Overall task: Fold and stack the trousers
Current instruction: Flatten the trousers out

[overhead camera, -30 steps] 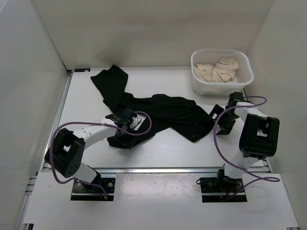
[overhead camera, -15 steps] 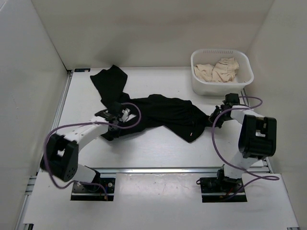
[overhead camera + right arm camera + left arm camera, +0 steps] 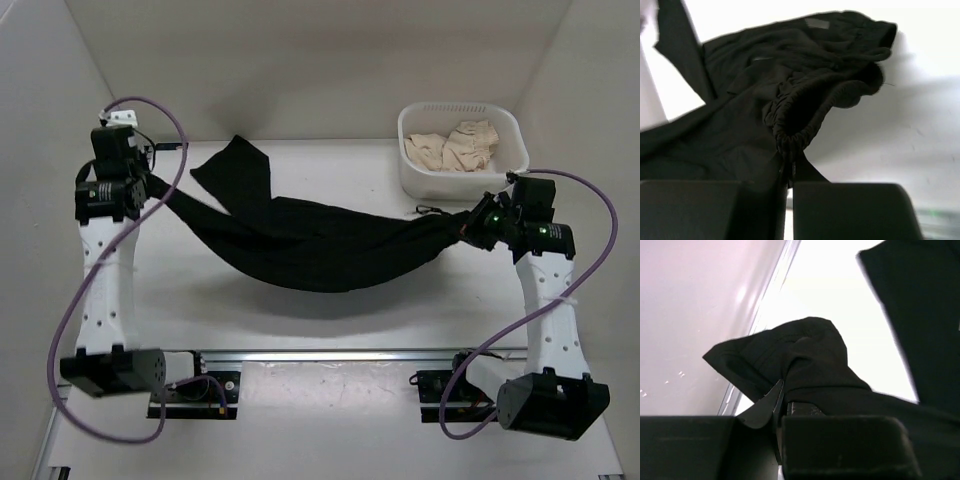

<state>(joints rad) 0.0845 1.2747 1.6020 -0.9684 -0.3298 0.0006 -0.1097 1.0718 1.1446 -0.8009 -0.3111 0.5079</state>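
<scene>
Now, left gripper [image 3: 150, 188]: pressed together on one end of the trousers [image 3: 320, 255], held high at far left.
Trousers: slung between both grippers, sagging mid-span over the table [image 3: 350, 325]; one leg trails toward the far left.
Right gripper [image 3: 470, 226]: pinching the gathered waistband, near the basket [image 3: 455, 185].

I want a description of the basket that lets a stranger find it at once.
Look at the white table, at its far right corner. There stands a white plastic basket holding crumpled beige cloth. It is the only container, and its load is pale, unlike the black trousers.
</scene>
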